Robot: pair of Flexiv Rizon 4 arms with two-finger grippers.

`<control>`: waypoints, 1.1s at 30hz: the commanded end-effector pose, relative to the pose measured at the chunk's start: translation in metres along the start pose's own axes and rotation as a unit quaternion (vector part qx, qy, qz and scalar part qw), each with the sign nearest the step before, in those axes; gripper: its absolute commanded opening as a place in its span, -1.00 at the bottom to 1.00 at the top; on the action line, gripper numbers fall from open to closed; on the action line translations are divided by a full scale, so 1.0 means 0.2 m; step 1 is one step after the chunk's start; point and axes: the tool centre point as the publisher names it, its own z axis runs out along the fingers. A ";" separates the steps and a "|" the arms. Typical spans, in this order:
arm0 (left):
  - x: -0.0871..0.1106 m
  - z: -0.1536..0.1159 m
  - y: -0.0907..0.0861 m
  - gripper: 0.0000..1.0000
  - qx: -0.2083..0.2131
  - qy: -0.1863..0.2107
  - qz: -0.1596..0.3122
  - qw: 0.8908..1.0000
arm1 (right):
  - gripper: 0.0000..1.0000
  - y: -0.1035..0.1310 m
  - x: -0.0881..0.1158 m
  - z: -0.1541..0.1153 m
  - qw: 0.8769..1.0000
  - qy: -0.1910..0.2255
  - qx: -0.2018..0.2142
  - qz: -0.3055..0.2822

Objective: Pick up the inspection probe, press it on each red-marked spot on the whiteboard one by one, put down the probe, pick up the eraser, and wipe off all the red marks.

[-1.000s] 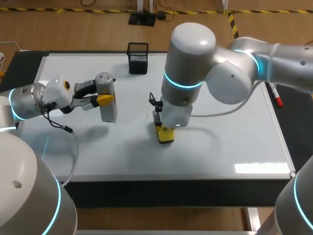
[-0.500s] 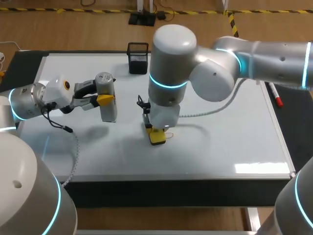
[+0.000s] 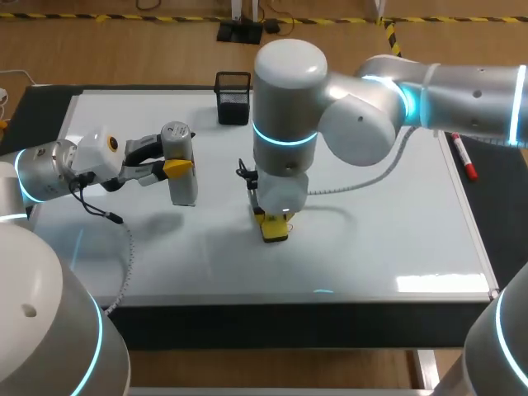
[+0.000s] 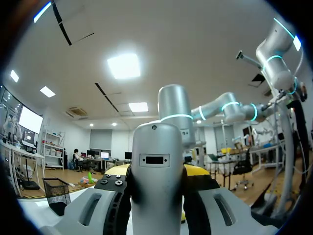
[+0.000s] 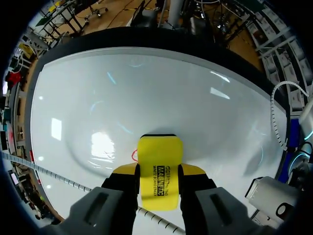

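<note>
Right gripper (image 3: 275, 221) clamps eraser (image 5: 159, 166) on whiteboard (image 3: 388, 223); left gripper (image 3: 175, 167) clamps probe (image 3: 183, 188). Risk: eraser may skip adjacent red mark (image 5: 133, 155).

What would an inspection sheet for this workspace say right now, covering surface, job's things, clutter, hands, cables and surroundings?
surface: whiteboard lying flat, glossy with light reflections; one red mark shows at the eraser's edge, no others seen.
job's things: yellow eraser face down on the board; grey inspection probe upright over the board's left part.
clutter: black mesh pen holder at the board's far edge; red-tipped marker beside its right edge.
hands: left hand shut on the probe; right hand shut on the eraser.
cables: coiled white cable arcs over the board near the right hand; black cable loops behind the left hand.
surroundings: wooden floor with yellow-black tape; desks, shelves and a seated person beyond.
</note>
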 end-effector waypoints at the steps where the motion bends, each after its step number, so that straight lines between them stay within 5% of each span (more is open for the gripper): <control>1: 0.00 0.00 -0.01 -1.00 0.000 -0.001 0.001 1.000 | -1.00 0.02 0.12 0.04 1.000 -0.004 0.001 0.005; 18: 0.00 0.00 -0.01 -1.00 0.000 -0.001 0.001 1.000 | -1.00 0.00 0.28 0.01 1.000 0.011 0.001 0.020; 33: 0.00 0.00 -0.01 -1.00 0.000 -0.001 0.001 1.000 | -1.00 -0.15 0.43 -0.21 1.000 0.007 0.009 0.008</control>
